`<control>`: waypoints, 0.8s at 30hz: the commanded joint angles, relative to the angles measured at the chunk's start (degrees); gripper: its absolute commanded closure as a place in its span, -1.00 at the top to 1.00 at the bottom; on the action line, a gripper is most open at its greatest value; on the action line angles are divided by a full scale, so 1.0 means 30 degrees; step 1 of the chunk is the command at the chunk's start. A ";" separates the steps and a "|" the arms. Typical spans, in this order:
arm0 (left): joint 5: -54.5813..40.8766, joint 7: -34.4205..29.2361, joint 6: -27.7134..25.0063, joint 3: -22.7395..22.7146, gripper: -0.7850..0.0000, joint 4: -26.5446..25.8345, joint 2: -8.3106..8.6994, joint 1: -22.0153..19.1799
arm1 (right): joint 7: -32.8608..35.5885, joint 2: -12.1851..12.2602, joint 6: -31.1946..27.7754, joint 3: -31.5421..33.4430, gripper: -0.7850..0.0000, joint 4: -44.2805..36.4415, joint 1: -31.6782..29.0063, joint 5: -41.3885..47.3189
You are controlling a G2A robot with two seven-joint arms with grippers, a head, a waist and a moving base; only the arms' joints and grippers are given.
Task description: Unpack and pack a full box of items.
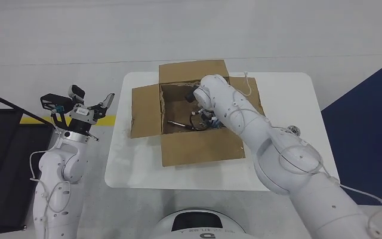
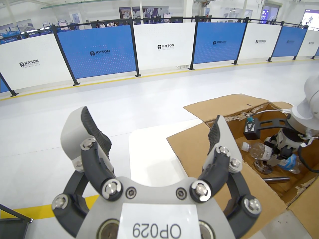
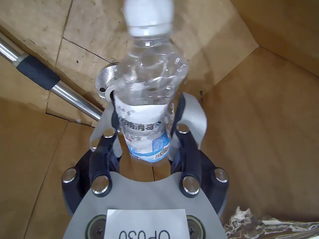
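An open cardboard box [image 1: 191, 146] sits on the white table [image 1: 286, 101]. My right gripper [image 3: 145, 109] is down inside the box [image 3: 261, 115], closing on a clear plastic water bottle [image 3: 147, 75] with a white cap, its fingers on either side of the label. From the left wrist view the same gripper [image 2: 278, 155] is closing around the bottle [image 2: 256, 149] inside the box. A metal rod with a black sleeve [image 3: 37, 69] and a round metal flange [image 3: 106, 78] lie on the box bottom. My left gripper [image 2: 154, 128] stands open and empty, off the table's left side [image 1: 89, 107].
The box's four flaps [image 1: 145, 110] are folded outward over the table. A black frame [image 1: 15, 155] stands on the floor to the left of my left arm. Bare tabletop [image 1: 137, 173] lies left of and in front of the box.
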 commanded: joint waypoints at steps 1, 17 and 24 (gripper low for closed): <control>0.0000 0.0000 0.0000 0.0000 1.00 0.0000 0.0000 0.0000 | -0.0156 -0.0183 -0.0278 0.0068 -1.00 0.0480 0.0153 0.0139; 0.0000 0.0000 0.0000 0.0000 1.00 0.0000 0.0000 0.0000 | -0.2043 0.0956 -0.5483 0.2654 -1.00 0.1735 0.1827 0.3097; 0.0000 0.0000 0.0000 0.0000 1.00 0.0000 0.0000 0.0000 | -0.2061 0.2878 -0.6829 0.4621 -1.00 -0.2069 0.1373 0.3857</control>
